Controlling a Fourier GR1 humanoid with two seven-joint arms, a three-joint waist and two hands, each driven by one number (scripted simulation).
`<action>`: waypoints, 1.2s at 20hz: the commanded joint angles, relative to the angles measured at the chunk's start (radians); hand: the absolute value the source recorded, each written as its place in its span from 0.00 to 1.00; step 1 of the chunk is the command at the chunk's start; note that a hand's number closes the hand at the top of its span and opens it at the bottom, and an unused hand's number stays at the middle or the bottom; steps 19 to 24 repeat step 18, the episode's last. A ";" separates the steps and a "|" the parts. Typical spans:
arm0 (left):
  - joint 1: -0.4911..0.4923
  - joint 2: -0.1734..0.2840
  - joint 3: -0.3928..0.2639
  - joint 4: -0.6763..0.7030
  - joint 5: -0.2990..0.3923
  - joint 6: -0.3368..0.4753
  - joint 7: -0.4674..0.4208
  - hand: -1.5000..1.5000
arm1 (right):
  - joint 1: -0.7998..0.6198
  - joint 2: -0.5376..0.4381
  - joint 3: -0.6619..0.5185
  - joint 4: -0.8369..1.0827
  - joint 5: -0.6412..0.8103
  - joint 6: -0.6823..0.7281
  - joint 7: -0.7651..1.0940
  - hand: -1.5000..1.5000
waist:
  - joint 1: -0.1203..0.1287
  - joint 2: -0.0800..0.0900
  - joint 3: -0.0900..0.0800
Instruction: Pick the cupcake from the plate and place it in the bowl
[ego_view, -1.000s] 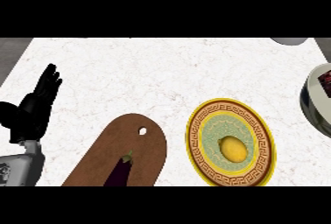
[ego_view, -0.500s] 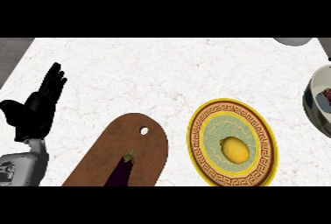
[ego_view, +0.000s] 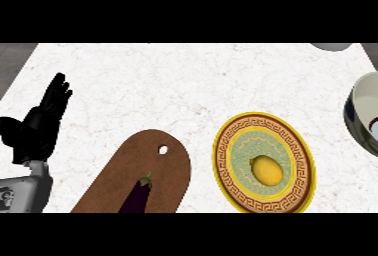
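Counted on the white marbled counter (ego_view: 184, 80): 1 round plate (ego_view: 235, 145) with a yellow rim and brown patterned border, 1 smooth yellow cupcake (ego_view: 267, 170) lying on its pale green centre, 1 brown wooden cutting board (ego_view: 144, 172) with a hanging hole, 1 dark purple eggplant (ego_view: 136, 197) on it, and 1 deep white bowl (ego_view: 362, 117) cut by the right edge. 1 hand shows, the left hand (ego_view: 40, 122), resting at the left edge with fingers straight, close together and pointing up, holding and touching nothing.

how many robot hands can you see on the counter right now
1. The black left hand shows at the view's left edge, fingers straight and pointing up, resting over the white marble counter, left of the brown wooden cutting board. The right hand is out of view.
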 joint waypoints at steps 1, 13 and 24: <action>-0.015 0.002 0.005 -0.009 0.010 -0.003 0.018 0.50 | 0.023 -0.106 -0.055 0.069 -0.062 0.242 -0.056 0.00 | -0.010 0.003 0.003; 0.041 -0.009 0.009 0.002 0.007 -0.005 -0.038 0.50 | 0.090 -0.176 -0.105 0.077 -0.155 0.404 0.048 0.00 | -0.012 0.007 0.012; 0.025 0.001 0.016 -0.012 0.006 -0.001 -0.025 0.50 | 0.086 -0.188 -0.151 0.063 -0.222 0.445 0.103 0.00 | -0.017 0.004 0.015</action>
